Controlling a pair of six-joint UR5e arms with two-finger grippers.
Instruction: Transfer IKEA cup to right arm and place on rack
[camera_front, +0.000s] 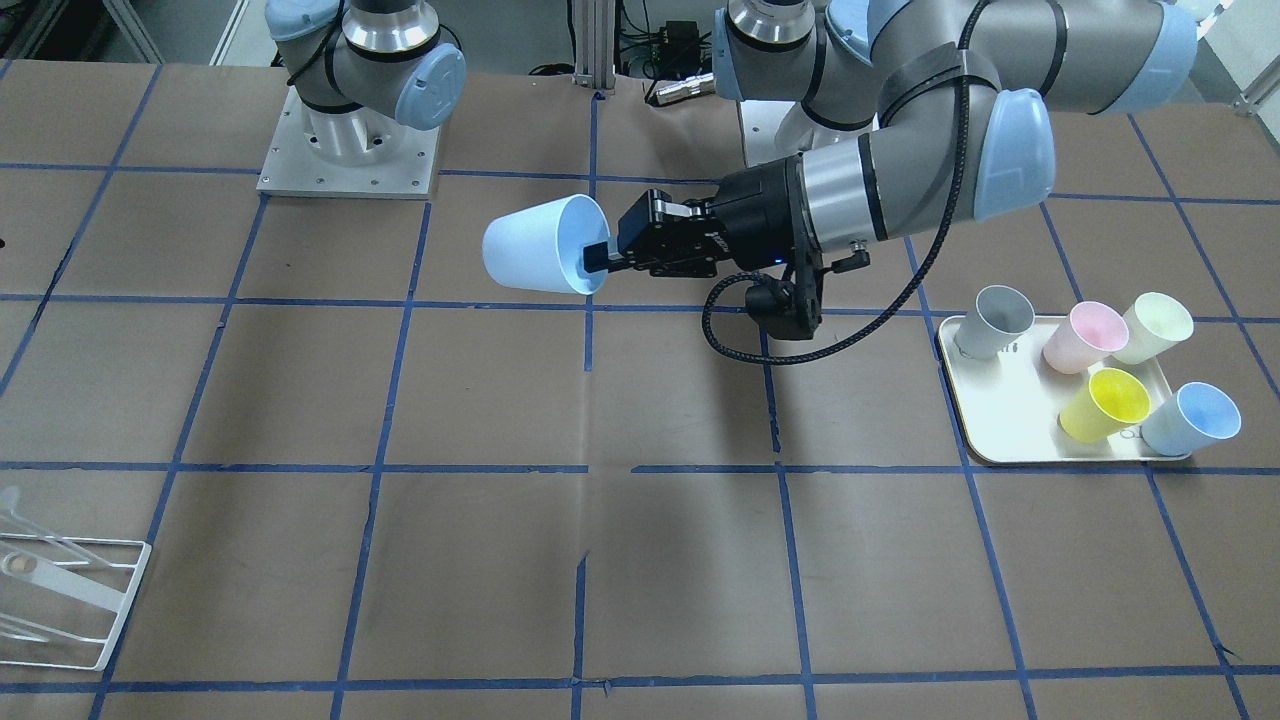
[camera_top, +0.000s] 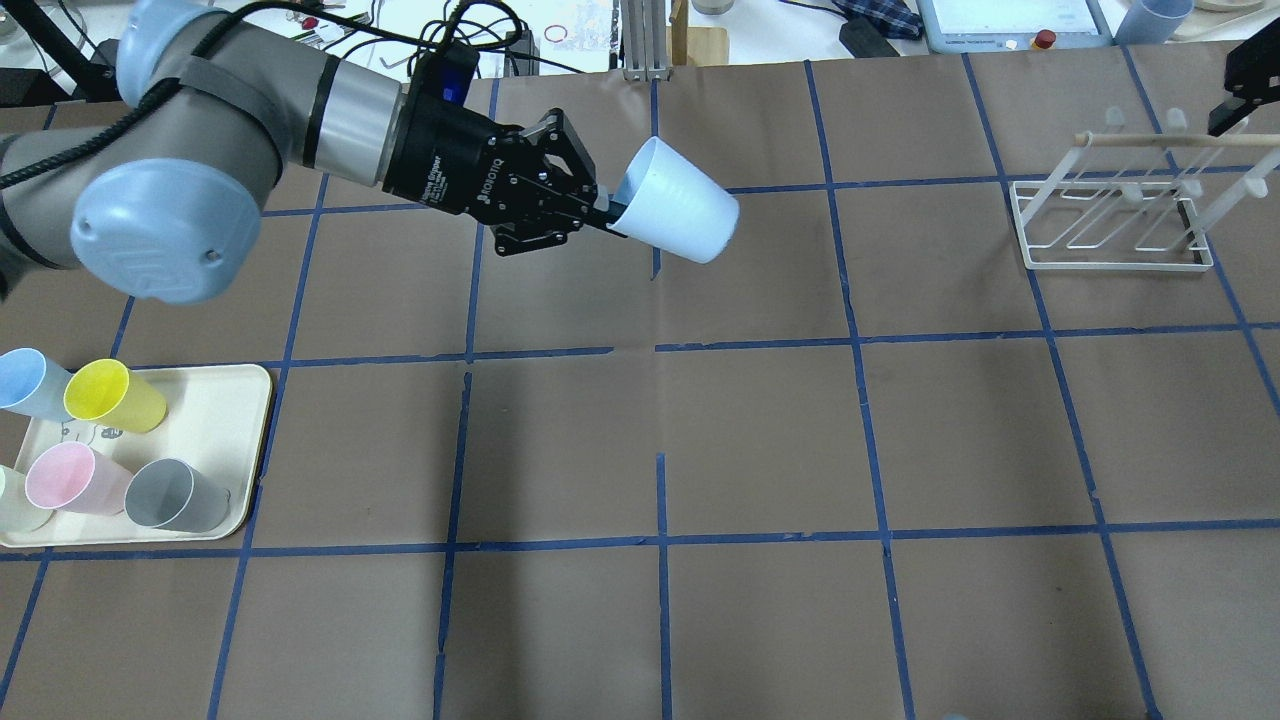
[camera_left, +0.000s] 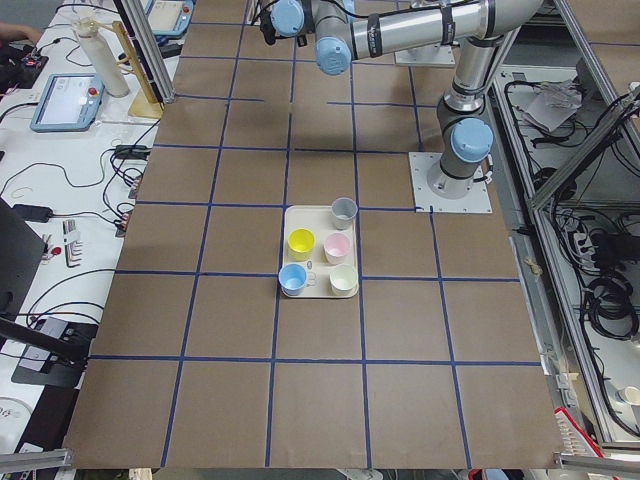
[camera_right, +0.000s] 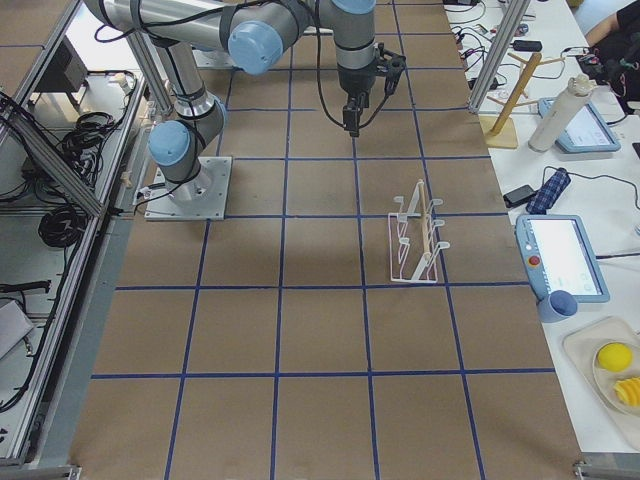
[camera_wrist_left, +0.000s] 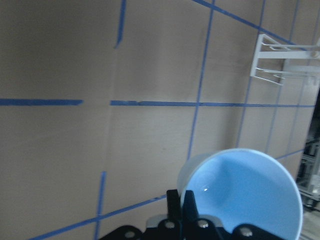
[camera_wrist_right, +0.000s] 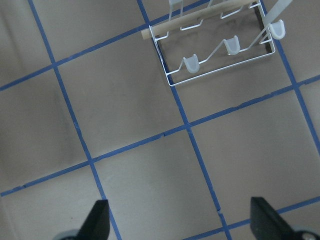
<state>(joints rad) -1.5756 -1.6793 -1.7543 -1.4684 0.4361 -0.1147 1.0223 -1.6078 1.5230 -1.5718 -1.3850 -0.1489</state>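
Bare table (camera_top: 900, 430) stretches between the IKEA cup (camera_top: 675, 215) and the rack (camera_top: 1110, 225).

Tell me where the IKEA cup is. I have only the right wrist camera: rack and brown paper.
Observer: The left end effector holds the IKEA cup by its rim, sideways, above the middle of the table.
Operator: Say which way its mouth faces.
Observer: Toward the left arm; its base points toward the rack.
Operator: List what sits on the tray.
Observer: The tray holds a grey cup, pink cup, cream cup, yellow cup and second pale blue cup.
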